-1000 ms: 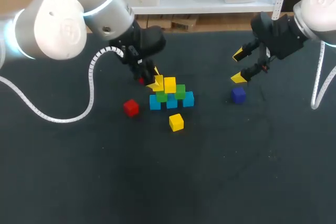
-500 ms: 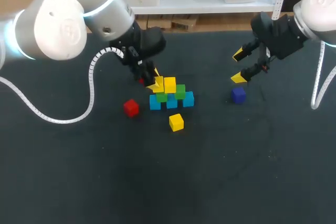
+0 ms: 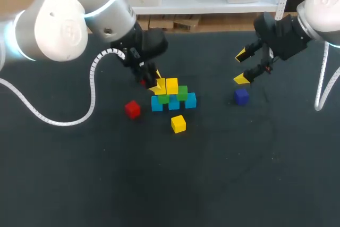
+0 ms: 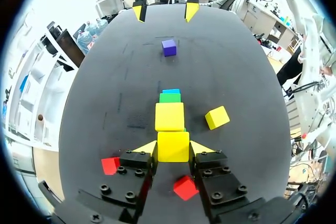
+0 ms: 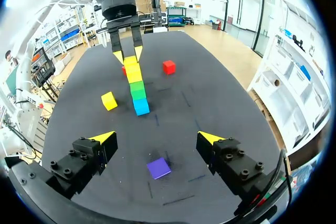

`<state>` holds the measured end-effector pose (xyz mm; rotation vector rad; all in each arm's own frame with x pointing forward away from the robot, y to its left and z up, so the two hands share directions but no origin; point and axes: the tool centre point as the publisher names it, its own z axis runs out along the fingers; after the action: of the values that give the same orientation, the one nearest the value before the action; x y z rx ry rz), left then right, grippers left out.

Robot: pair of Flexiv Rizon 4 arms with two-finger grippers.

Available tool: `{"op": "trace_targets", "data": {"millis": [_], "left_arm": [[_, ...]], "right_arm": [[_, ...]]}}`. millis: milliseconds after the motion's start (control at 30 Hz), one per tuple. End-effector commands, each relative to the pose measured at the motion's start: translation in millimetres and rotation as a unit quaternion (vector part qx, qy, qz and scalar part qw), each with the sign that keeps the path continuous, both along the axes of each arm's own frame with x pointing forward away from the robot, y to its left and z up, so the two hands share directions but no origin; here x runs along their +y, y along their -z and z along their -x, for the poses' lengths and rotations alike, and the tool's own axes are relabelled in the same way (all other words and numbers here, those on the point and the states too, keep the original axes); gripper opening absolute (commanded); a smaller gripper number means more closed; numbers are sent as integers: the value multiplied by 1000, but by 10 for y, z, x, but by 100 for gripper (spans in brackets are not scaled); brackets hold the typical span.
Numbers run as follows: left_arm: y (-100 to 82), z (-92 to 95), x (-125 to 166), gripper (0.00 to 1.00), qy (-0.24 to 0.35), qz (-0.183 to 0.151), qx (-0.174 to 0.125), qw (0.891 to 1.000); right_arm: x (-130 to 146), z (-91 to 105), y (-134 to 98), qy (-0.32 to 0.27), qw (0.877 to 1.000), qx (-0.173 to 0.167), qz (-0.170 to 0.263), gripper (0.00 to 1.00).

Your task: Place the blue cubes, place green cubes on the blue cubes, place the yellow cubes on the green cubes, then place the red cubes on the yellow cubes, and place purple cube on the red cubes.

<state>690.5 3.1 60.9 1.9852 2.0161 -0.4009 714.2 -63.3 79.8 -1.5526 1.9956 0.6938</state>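
Three blue cubes form a row with green cubes on them and one yellow cube on top. My left gripper is shut on a second yellow cube, held right beside the placed yellow cube at the same height. A loose yellow cube lies in front of the stack. One red cube sits left of it, another red cube lies under the left gripper. My right gripper hangs open above the purple cube.
The dark table stretches wide in front of the stack. The left arm's white cable loops over the table's left side.
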Motion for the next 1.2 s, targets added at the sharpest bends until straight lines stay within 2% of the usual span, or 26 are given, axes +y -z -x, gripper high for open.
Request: {"op": "trace_targets", "data": {"millis": [33, 1200], "left_arm": [[5, -11, 6, 0, 1, 0, 1, 1000], [25, -41, -18, 0, 5, 0, 6, 1000]], "right_arm": [[-4, 6, 1, 0, 1000, -1, -1, 100], [-4, 6, 1, 0, 1000, -1, -1, 100]]}}
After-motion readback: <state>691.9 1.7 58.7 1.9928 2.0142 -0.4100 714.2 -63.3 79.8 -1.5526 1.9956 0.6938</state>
